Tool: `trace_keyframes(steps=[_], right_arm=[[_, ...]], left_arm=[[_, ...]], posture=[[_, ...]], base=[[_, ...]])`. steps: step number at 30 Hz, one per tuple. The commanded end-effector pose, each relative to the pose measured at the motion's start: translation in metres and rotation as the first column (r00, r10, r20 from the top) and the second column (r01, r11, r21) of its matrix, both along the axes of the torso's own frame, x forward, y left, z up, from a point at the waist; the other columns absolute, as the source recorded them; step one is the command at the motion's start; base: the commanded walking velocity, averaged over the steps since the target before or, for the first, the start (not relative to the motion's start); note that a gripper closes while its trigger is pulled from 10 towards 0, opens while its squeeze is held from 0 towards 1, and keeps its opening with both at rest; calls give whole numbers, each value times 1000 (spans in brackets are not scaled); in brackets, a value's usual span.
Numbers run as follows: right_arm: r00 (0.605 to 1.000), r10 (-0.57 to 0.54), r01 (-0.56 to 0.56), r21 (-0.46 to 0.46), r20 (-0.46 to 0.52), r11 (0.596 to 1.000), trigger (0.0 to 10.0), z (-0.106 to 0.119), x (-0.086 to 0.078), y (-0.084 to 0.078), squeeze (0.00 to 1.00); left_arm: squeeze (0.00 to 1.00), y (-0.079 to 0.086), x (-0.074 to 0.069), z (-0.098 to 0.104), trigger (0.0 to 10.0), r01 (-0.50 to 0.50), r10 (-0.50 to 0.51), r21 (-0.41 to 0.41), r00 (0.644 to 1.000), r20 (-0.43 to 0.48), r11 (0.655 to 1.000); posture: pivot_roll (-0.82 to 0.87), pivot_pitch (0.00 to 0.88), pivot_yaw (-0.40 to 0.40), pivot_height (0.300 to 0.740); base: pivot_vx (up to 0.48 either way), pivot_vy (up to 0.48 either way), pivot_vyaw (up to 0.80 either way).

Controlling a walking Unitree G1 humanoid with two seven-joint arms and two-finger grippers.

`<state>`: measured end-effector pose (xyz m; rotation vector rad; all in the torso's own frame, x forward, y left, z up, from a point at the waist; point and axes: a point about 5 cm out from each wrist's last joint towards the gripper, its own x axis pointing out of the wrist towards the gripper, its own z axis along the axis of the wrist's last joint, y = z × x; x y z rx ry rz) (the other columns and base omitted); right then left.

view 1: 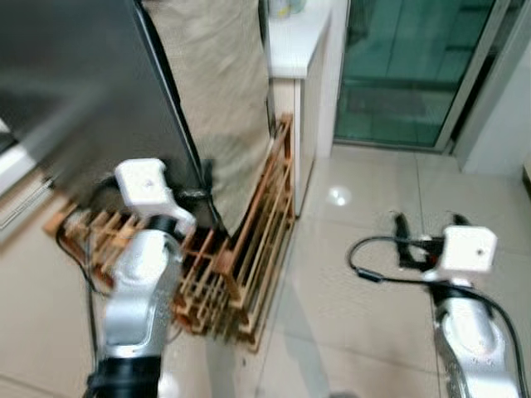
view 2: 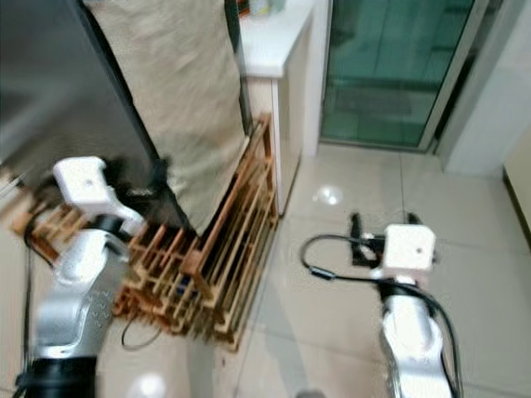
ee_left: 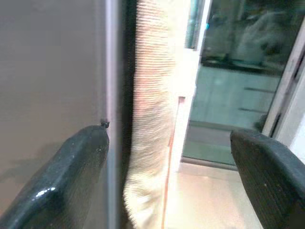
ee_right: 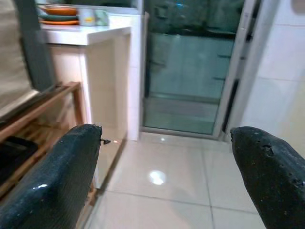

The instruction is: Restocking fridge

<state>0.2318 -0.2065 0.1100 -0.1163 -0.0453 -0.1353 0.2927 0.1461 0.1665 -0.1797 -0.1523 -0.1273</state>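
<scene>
The left gripper (ee_left: 167,176), fingers wide, reaches the fridge door (view 1: 75,91) edge above the wooden rack (view 1: 249,257); the right gripper (ee_right: 167,176) hangs wide over the floor (view 1: 365,224).

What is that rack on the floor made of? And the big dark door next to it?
The rack looks like wood: orange-brown slats with a plain, unpainted look. The dark door seems to be smooth metal or a coated panel, since it shows a soft grey sheen; the blur leaves that open. The left hand is at its edge.
</scene>
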Motion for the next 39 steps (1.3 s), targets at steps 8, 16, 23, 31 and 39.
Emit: trace_keyframes(steps=[8, 16, 23, 31, 39], right_arm=[[998, 67, -67, 6, -15, 998, 10000, -3, 7, 16, 0], [998, 59, -59, -6, -14, 998, 10000, -3, 8, 13, 0], [997, 72, -72, -10, -33, 997, 10000, -5, 9, 14, 0], [996, 88, -88, -12, -32, 996, 10000, -7, 10, 15, 0], [995, 94, -94, -14, -34, 995, 10000, -7, 11, 16, 0]], left_arm=[[0, 16, 12, -1, 10000, -48, 49, 20, 998, -26, 999], [0, 14, 18, -4, 10000, -71, 72, 31, 996, -52, 997], [0, 23, 21, -7, 10000, -99, 102, 50, 993, -64, 994], [0, 25, 19, -9, 10000, -113, 118, 75, 992, -55, 991], [0, 16, 31, -1, 10000, -116, 120, 71, 991, -54, 991]], posture=[[-161, 0, 104, 740], [-171, 0, 109, 740], [-168, 0, 102, 740], [-161, 0, 95, 740], [-162, 0, 92, 740]], base=[[0, 0, 0], [0, 0, -465], [0, 0, -457], [0, 269, -459], [0, 0, 0]])
